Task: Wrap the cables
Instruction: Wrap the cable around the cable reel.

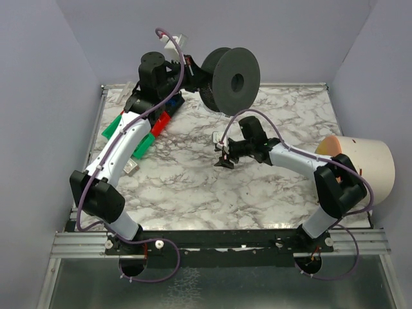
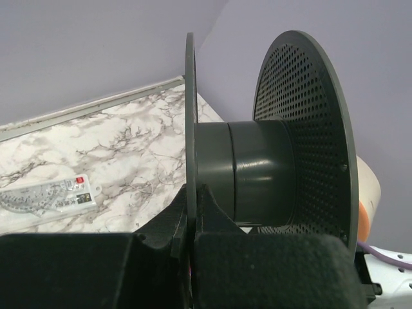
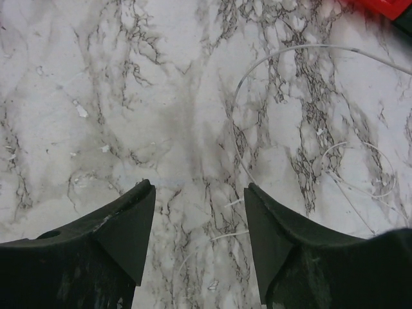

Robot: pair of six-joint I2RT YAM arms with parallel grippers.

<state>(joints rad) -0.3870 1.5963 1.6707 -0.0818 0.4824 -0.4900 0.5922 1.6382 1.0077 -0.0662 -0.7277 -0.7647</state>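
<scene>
The spool [image 1: 232, 80] is held off the table [image 1: 193, 187], standing on edge, at the tip of the left pincer [image 1: 191, 71], which is clamped on the rim of the nearer flange [image 2: 190, 116]. In the left wrist view that thin flange is seen edge-on, pinched between the two dark fingers [image 2: 164, 228]. The smooth dark hub [image 2: 257, 170] and the perforated far flange [image 2: 309, 129] are seen beyond them to the right, and no turns are wound on the hub. A thin pale cable [image 3: 234, 122] is seen lying in loose curves on the marble just below and ahead of the right pincer [image 1: 223, 161], untouched by it. The jaws of the right pincer are spread apart with nothing between them, and it is poised over the middle of the table, well apart from the spool. A clear protractor [image 2: 45, 196] is seen flat on the table to the left of the left pincer. Green blocks [image 1: 116, 125] and red blocks [image 1: 161, 122] are seen under the left arm, behind that pincer. A pale cup [image 1: 364, 164] with an orange inside is laid on its side at the table's edge, behind the right pincer and beside its arm.
</scene>
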